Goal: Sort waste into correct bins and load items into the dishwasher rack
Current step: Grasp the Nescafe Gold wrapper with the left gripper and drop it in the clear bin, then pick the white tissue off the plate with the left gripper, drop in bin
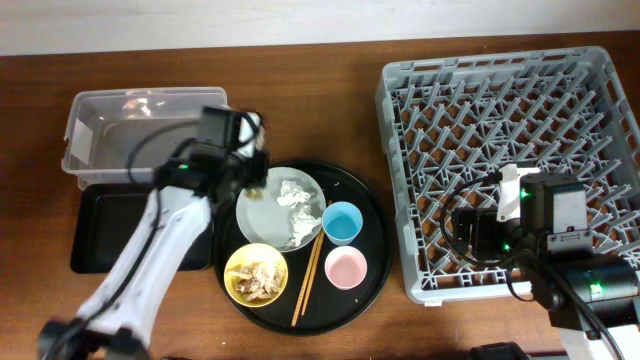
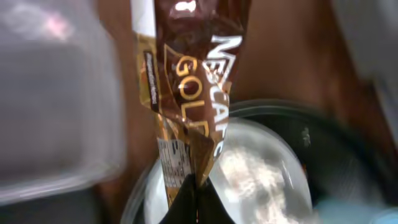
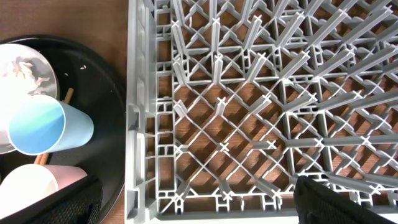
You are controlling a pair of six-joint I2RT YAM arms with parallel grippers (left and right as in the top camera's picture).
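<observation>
My left gripper (image 2: 196,202) is shut on a gold-brown wrapper (image 2: 186,81) and holds it above the left edge of the grey-green plate (image 1: 262,210), beside the clear tub (image 1: 140,130). The black tray bin (image 1: 110,225) lies in front of the tub. White tissue (image 1: 295,195) lies on the plate. The yellow bowl (image 1: 256,272) holds food scraps. The blue cup (image 1: 342,222), pink cup (image 1: 346,267) and chopsticks (image 1: 307,270) sit on the round tray. My right gripper (image 3: 196,199) is open and empty over the front left corner of the grey rack (image 1: 395,180).
The round black tray (image 1: 350,185) lies between the bins and the rack and carries the dishes. The rack holds nothing. The right wrist view shows the blue cup (image 3: 37,124) and pink cup (image 3: 31,186) just left of the rack wall (image 3: 140,124).
</observation>
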